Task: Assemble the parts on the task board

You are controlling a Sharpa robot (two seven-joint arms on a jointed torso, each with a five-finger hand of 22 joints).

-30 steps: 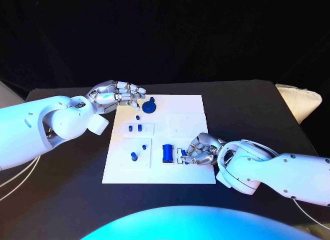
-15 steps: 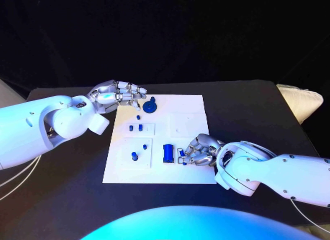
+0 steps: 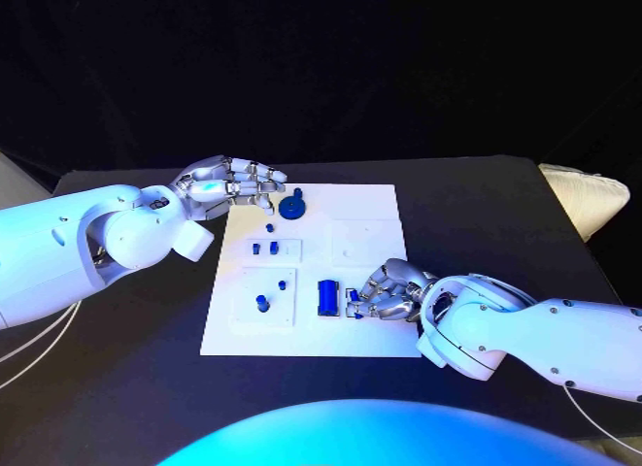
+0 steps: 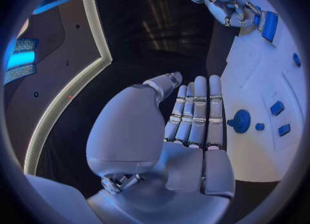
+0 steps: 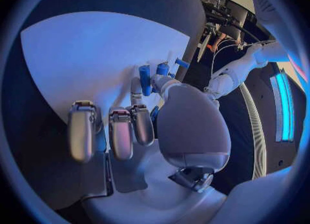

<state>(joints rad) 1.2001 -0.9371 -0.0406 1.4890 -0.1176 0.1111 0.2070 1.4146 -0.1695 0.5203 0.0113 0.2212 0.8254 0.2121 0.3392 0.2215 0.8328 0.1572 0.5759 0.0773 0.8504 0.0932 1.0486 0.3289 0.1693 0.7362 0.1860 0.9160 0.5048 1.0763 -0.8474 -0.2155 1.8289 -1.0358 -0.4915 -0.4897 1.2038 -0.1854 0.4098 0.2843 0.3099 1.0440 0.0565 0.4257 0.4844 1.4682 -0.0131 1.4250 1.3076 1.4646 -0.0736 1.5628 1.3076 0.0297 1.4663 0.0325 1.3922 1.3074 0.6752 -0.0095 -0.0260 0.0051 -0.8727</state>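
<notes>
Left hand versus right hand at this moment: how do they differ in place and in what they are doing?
The left hand sits at the far left corner of the task board, beside the round blue part; the right hand lies over the board's near right area, by the long blue part. The left hand's fingers lie straight together, holding nothing; the right hand's fingers curl down at a small blue piece. Both are silver, on white arms.

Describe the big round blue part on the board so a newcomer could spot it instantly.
Start at the white rectangular task board in the middle of the black table. Go to its far edge, beside the left robot hand. The round blue disc-shaped part with a raised knob lies there, much wider than the small blue pegs nearer the robot.
</notes>
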